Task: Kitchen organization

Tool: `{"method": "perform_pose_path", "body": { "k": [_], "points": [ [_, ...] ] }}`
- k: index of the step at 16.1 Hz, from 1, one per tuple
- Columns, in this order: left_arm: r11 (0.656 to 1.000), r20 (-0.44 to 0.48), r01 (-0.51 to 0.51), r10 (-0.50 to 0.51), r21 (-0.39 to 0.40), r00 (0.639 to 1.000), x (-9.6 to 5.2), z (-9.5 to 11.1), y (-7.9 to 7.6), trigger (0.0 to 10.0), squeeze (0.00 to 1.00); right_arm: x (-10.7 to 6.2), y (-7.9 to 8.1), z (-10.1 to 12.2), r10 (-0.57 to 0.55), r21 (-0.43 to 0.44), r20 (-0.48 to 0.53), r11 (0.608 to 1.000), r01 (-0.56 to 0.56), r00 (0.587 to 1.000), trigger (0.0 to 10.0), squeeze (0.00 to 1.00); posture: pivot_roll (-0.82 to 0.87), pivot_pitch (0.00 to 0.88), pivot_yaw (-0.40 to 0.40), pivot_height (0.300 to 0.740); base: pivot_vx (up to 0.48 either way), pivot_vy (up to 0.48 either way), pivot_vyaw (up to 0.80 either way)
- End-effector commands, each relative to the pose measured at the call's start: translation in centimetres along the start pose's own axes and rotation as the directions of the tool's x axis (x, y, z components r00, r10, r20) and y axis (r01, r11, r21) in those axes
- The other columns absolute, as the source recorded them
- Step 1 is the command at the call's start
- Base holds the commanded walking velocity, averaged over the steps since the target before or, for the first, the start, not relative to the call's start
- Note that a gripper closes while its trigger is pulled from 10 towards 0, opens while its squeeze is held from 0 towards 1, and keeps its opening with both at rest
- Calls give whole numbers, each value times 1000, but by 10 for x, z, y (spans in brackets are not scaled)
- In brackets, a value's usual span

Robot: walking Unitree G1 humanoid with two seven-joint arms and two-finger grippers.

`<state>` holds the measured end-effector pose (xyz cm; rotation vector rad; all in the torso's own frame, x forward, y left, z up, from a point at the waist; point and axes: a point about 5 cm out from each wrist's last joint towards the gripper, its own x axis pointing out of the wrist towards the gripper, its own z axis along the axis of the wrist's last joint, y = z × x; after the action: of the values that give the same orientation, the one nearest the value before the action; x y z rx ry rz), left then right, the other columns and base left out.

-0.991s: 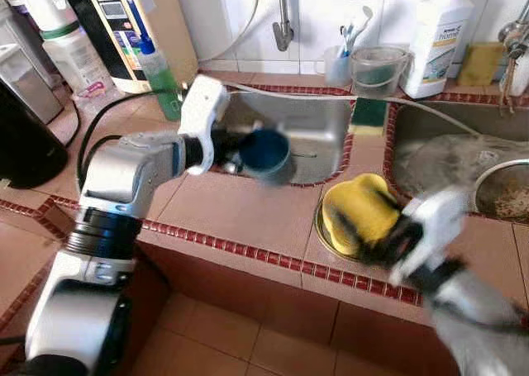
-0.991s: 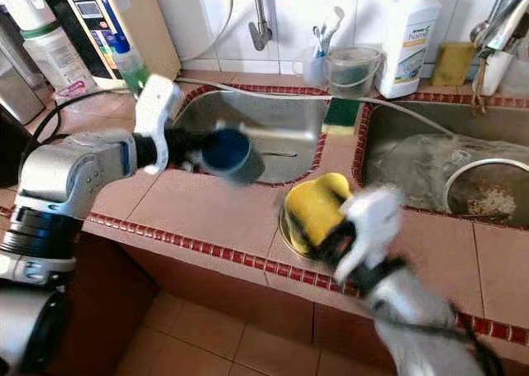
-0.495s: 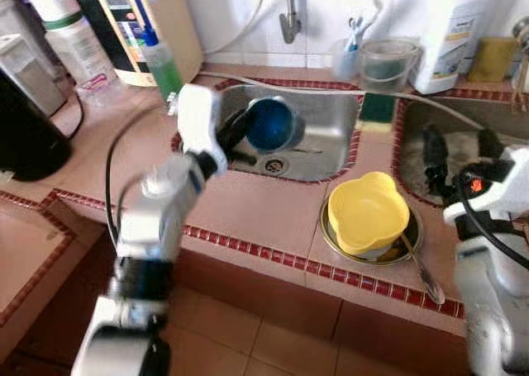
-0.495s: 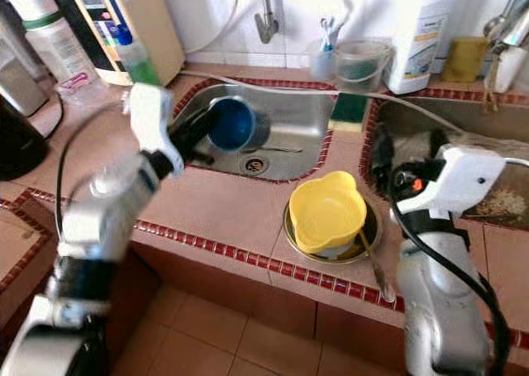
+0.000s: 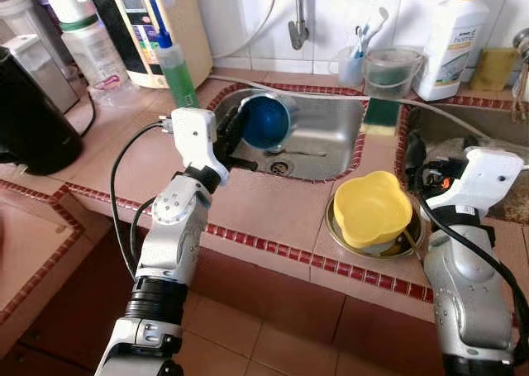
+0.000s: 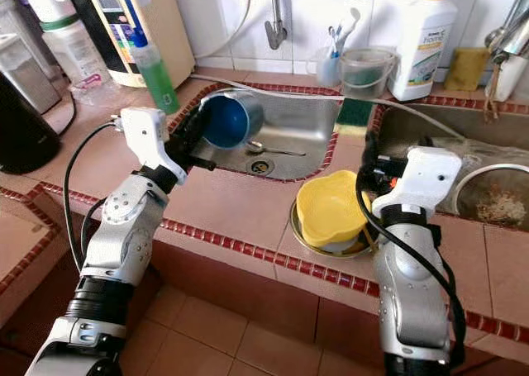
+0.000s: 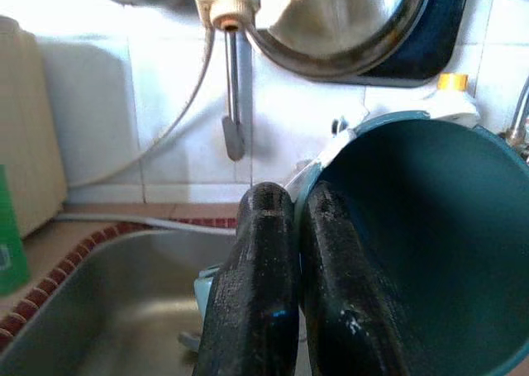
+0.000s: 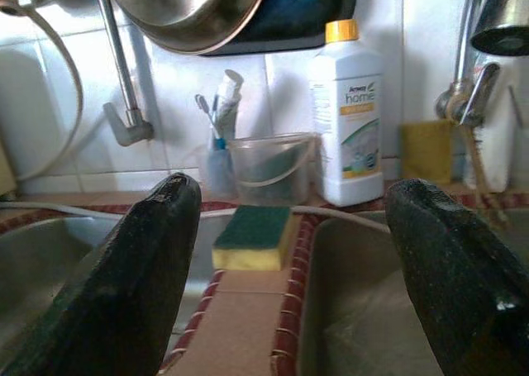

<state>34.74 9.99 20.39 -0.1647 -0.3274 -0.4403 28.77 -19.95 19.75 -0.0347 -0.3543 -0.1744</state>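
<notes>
My left gripper point(image 5: 237, 130) is shut on the rim of a blue cup point(image 5: 266, 121), which hangs tilted on its side over the left steel sink point(image 5: 331, 136). In the left wrist view both fingers point(image 7: 264, 293) pinch the wall of the cup point(image 7: 430, 252). A yellow bowl point(image 5: 372, 211) sits in a steel dish point(image 5: 332, 227) on the tiled counter between the sinks. My right gripper point(image 5: 423, 157) stands open just right of that bowl, touching nothing. Its fingers point(image 8: 140, 260) are spread wide in the right wrist view.
A spoon point(image 5: 291, 151) lies in the left sink. A green soap bottle point(image 5: 175, 70) and black kettle point(image 5: 33, 120) stand at the left. A sponge point(image 5: 380, 116), plastic tub point(image 5: 388, 69) and detergent bottle point(image 5: 450, 37) line the back. The right sink holds a strainer point(image 6: 496, 198).
My left gripper kept hold of the blue cup over the left sink. My right gripper came off the yellow bowl and now stands open beside it.
</notes>
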Motion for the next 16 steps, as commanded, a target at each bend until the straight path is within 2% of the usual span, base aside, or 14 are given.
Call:
{"method": "perform_pose_path", "body": {
  "k": [1,6,11,16],
  "points": [
    [999,-10,-26,27,23,1000,-3,-1,6,10000,0,2,4,1,7,-19,19,1000,-7,1000,10000,0,-262,0,137,740,0,0,0],
    [1000,4,-28,28,-6,1000,-3,1,10,10000,0,0,4,-4,4,-43,20,999,-3,1000,10000,0,-259,0,148,740,0,0,0],
    [999,3,-30,30,23,1000,0,6,16,10000,0,1,6,-5,17,-63,24,998,-16,1000,10000,0,-255,0,147,740,0,330,0],
    [999,-14,-24,24,29,1000,0,2,13,10000,0,1,9,-5,38,-74,32,997,-35,999,10000,0,-251,1,139,740,0,480,0]
  ]
}}
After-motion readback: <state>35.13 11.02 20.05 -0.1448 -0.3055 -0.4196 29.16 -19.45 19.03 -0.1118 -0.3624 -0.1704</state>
